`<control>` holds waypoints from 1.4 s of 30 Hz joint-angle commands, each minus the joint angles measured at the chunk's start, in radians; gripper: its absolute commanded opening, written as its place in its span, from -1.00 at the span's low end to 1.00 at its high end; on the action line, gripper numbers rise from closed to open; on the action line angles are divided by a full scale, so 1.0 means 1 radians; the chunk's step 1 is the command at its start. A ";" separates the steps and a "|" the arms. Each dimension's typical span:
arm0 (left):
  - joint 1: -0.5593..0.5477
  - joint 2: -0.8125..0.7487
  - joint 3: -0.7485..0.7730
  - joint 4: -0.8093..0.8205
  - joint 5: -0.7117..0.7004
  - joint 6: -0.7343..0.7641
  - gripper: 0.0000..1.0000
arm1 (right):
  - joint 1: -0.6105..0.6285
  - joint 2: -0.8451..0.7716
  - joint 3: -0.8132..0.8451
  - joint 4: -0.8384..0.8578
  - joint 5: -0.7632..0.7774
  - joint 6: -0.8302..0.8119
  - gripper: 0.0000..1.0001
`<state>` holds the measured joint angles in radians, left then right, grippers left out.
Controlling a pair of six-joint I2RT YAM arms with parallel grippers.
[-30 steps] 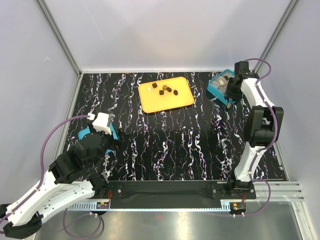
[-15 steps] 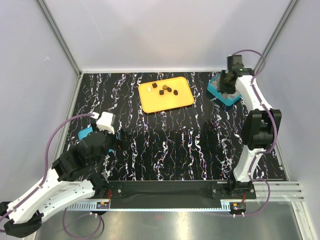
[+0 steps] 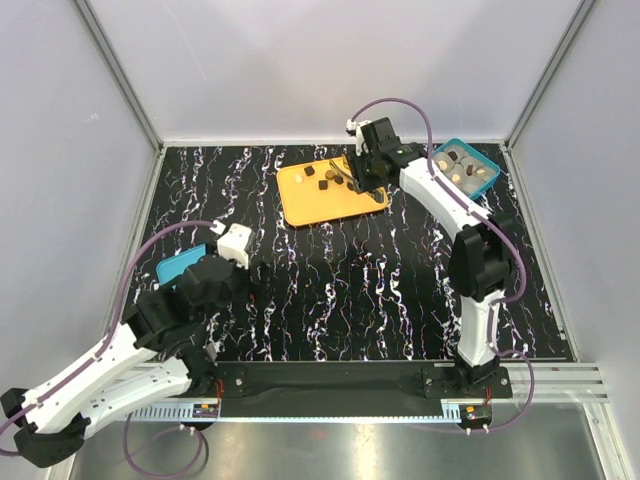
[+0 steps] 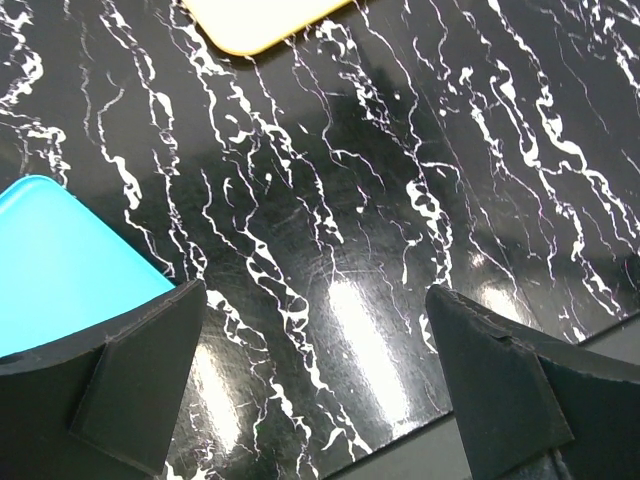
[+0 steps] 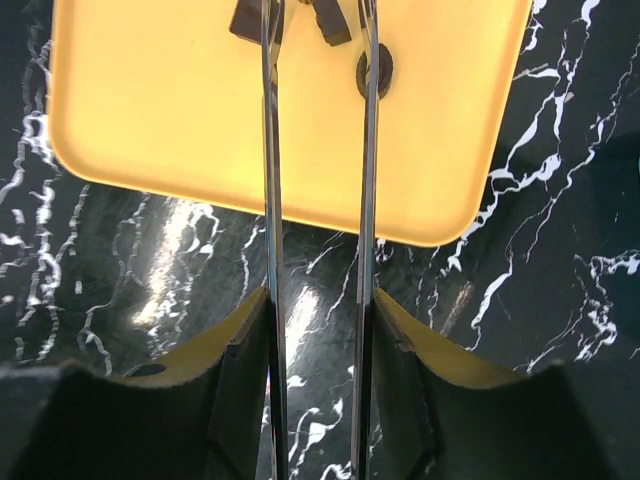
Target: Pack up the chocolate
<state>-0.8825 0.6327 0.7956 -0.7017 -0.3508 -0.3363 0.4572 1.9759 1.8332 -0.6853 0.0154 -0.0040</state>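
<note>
Several chocolate lumps on orange tray

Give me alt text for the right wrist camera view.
The right gripper extends two thin metal fingers, set apart, over an orange tray toward three dark chocolate pieces at the frame's top. Black, white-veined table shows around the tray.
</note>
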 commanded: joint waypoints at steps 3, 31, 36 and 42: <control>-0.001 -0.010 0.005 0.039 0.019 0.016 0.98 | 0.001 0.080 0.106 -0.019 0.023 -0.135 -0.03; -0.001 -0.036 0.008 0.034 -0.045 0.006 0.98 | 0.005 0.192 0.156 -0.014 0.020 -0.160 -0.29; -0.001 -0.036 0.007 0.036 -0.042 0.008 0.98 | 0.005 0.149 0.149 -0.029 0.038 -0.137 -0.44; -0.001 -0.039 0.007 0.034 -0.042 0.006 0.98 | 0.003 0.006 0.067 -0.011 0.040 -0.070 -0.51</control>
<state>-0.8825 0.6075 0.7956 -0.7025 -0.3714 -0.3367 0.4580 2.1262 1.9011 -0.7280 0.0410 -0.1184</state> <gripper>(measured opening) 0.991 0.349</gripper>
